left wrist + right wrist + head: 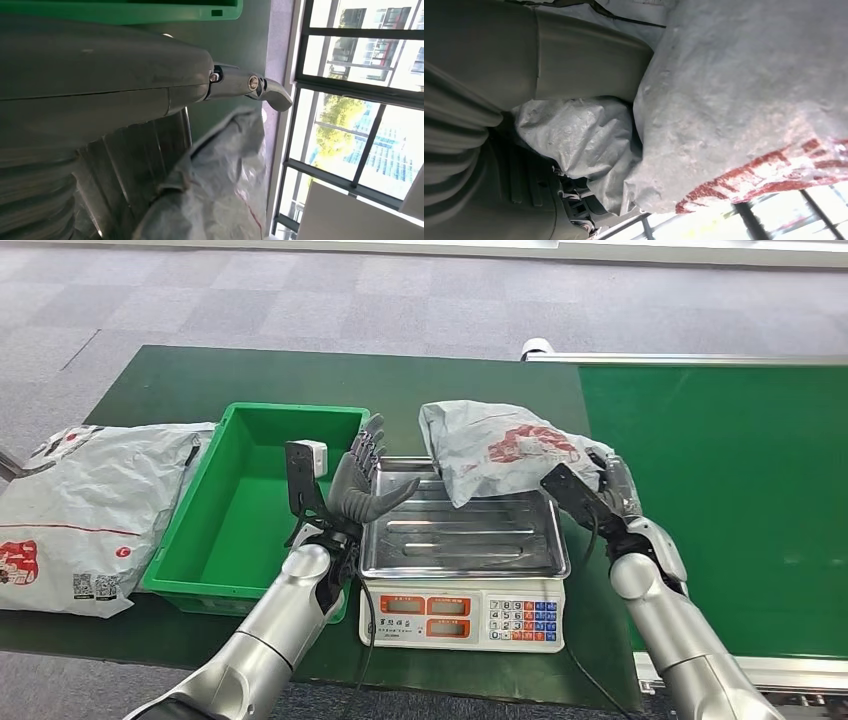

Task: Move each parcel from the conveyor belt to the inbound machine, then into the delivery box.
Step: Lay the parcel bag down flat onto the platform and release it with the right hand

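A grey plastic parcel (500, 450) with red print hangs over the far right part of the scale's steel tray (450, 540). My right hand (612, 490) grips its right end; whether it touches the tray I cannot tell. In the right wrist view the parcel (734, 100) bulges against my right hand (524, 60). My left hand (365, 485) stands open, fingers up, at the tray's left edge, between it and the green box (250, 510). The left wrist view has my left hand (150, 75) above the parcel (220, 185) and tray (135, 165).
The scale (460, 615) with its red displays and keypad stands at the table's front. The green box holds nothing. A second grey parcel (90, 510) lies on the table left of the box. The green conveyor belt (720, 490) runs along the right.
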